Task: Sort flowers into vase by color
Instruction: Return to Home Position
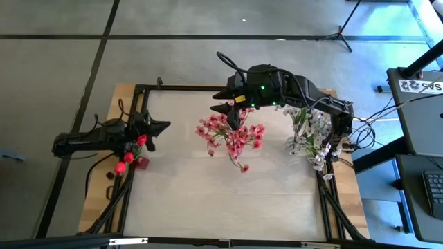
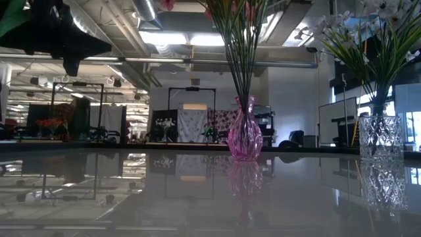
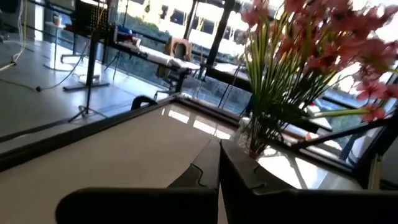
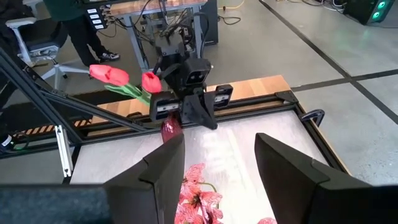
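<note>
item: flower sort, three vases, near close. the table (image 1: 208, 200) is carrying three filled vessels and, as far as i am seeing from here, no loose stem is lying on its top. lot one: the red flowers (image 1: 131, 155) are leaning out of the red vase (image 1: 142, 163) at the 9 o'clock edge. lot two: the pink flowers (image 1: 232, 137) are standing in the pink vase (image 2: 245, 138) near the middle, a little toward 12 o'clock. lot three: the white flowers (image 1: 308, 135) are sitting in the clear vase (image 2: 380, 137) at 3 o'clock, with some sprays drooping out over that edge. each colour is keeping to its own vessel, so i am judging the sorting itself done, with only the parking of the arms remaining. the right gripper (image 1: 220, 101) is hanging above the pink bunch on its 12 o'clock side and pointing toward 9 o'clock. its own camera is showing the right gripper (image 4: 219, 142) with fingers partly open, nothing between them and nothing touching them. that arm is reaching far across the table, so it looks to be the one with the longer way to go. the left gripper (image 1: 165, 126) is lying at 9 o'clock, just beside the red lot and pointing toward 3 o'clock. its fingers (image 3: 205, 171) are pressing together tip to tip, with no stem caught between them, and they are touching no vase.
</note>
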`<control>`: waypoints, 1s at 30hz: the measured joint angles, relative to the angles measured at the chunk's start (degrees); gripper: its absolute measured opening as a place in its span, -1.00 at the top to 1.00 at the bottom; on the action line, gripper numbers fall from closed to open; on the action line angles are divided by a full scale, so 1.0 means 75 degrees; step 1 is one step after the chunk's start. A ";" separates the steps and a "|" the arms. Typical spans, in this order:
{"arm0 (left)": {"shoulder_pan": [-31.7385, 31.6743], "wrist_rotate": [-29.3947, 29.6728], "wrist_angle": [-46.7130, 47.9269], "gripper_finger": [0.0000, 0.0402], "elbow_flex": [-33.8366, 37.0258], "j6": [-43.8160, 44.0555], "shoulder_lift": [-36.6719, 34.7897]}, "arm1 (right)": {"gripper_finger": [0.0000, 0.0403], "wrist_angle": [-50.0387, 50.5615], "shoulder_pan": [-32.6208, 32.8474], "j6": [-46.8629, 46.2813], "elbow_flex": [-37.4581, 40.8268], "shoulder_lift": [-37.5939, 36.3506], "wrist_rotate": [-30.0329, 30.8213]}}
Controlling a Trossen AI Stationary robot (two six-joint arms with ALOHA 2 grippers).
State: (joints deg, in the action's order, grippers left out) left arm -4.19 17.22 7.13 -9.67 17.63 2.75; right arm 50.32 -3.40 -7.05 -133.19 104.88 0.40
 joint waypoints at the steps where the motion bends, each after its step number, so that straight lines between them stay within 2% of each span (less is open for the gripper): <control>1: -0.0035 -0.0010 -0.0008 1.00 0.0002 0.0000 -0.0082 | 0.04 0.0001 0.0000 0.0000 0.0000 0.0000 0.0000; 5: -0.0197 0.0100 0.0029 1.00 -0.0001 -0.0028 -0.0324 | 0.04 0.0093 0.0000 -0.0001 0.0000 0.0000 -0.0001; 8: -0.0328 0.0469 0.0179 1.00 0.0000 -0.0029 -0.0333 | 0.04 0.0189 0.0000 -0.0003 0.0000 0.0000 -0.0071; 12: -0.0484 0.0617 0.0108 1.00 0.0383 0.0094 -0.0334 | 0.04 0.0184 0.0000 -0.0006 0.0000 0.0000 -0.0219; 16: -0.0541 0.0291 -0.0389 1.00 0.0892 0.0572 -0.0309 | 0.04 0.0181 0.0000 0.0006 0.0000 0.0000 -0.0234; 21: -0.0541 -0.0126 -0.1178 1.00 0.1113 0.0198 -0.0329 | 0.04 0.0216 0.0000 0.0031 0.0000 0.0000 -0.0344; 25: -0.0541 -0.0877 -0.1632 1.00 0.1230 0.0178 -0.0334 | 0.04 0.0308 0.0000 0.0162 0.0000 0.0000 -0.0344; 30: -0.0541 -0.0499 -0.1875 1.00 0.1229 0.0844 -0.0334 | 0.04 0.0318 0.0000 0.0344 0.0000 0.0000 -0.0346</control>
State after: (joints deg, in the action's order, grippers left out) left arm -8.25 13.48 -6.93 -0.45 23.95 0.25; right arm 52.71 -3.40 -4.47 -133.19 104.88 -2.19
